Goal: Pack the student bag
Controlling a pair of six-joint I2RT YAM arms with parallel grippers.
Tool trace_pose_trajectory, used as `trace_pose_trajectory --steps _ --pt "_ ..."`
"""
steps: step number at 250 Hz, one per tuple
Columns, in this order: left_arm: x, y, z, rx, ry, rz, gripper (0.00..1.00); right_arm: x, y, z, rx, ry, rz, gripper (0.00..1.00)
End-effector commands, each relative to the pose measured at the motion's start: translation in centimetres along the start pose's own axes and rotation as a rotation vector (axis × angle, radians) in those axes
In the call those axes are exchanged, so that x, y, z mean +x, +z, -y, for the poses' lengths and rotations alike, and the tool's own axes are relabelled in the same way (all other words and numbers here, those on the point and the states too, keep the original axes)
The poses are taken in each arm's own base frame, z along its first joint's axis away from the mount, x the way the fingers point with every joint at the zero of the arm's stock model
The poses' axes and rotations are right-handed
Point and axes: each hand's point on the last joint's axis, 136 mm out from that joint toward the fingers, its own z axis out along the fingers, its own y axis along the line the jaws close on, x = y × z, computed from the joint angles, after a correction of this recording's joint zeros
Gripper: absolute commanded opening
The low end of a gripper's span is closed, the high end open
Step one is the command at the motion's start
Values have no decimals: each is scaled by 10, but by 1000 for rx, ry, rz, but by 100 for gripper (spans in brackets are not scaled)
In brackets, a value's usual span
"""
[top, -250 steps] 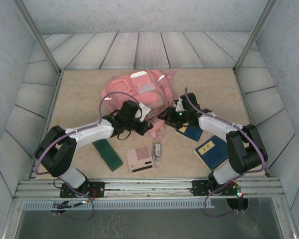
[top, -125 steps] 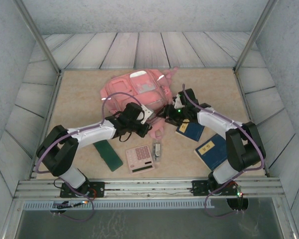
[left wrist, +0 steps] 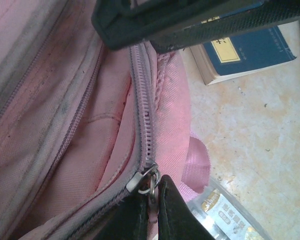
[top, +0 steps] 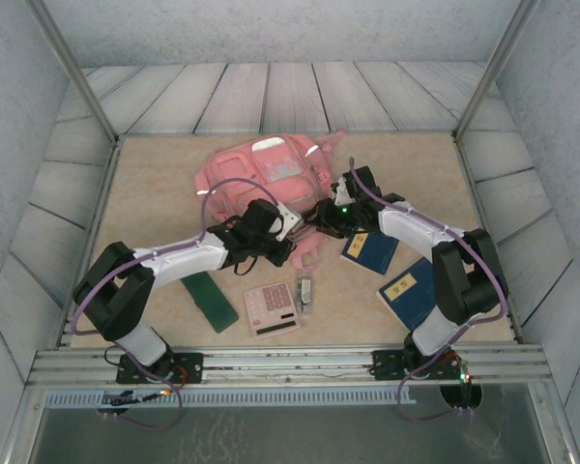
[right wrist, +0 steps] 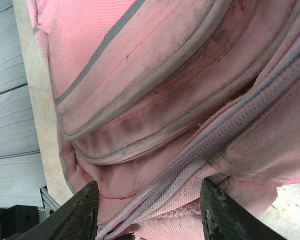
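Observation:
The student bag (top: 269, 169) is a large pink backpack lying at the middle back of the table. My left gripper (top: 284, 228) sits at its near right edge, shut on the metal zipper pull (left wrist: 154, 190) of the pale zipper (left wrist: 140, 95). My right gripper (top: 325, 215) faces it from the right and is open. Its two dark fingers (right wrist: 83, 214) stand on either side of the bag's zippered seam (right wrist: 225, 135), with pink fabric between them. In the left wrist view the right gripper's dark body (left wrist: 190, 20) crosses the top.
Two blue books (top: 370, 251) (top: 407, 291) lie right of the bag. A pink calculator (top: 273, 308), a small grey item (top: 306, 293) and a green flat object (top: 209, 301) lie near the front. A clear plastic box (left wrist: 225, 215) lies under the left gripper.
My right gripper has barely moved at the bag's right edge, close to the left gripper. The left gripper has stayed in place, still shut on the zipper pull.

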Motion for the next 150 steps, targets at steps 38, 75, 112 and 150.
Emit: trace_pose_trajectory --steps 38,75,112,150 --pt "-29 0 6 -55 124 52 0 16 23 8 5 21 -82 50" --pt "-30 1 6 -74 142 45 0 22 34 12 7 15 -124 41" --pt "-28 1 3 -97 147 31 0 26 36 15 24 -10 -152 29" --pt "-24 0 -2 -125 134 17 0 20 32 9 13 -31 -130 12"
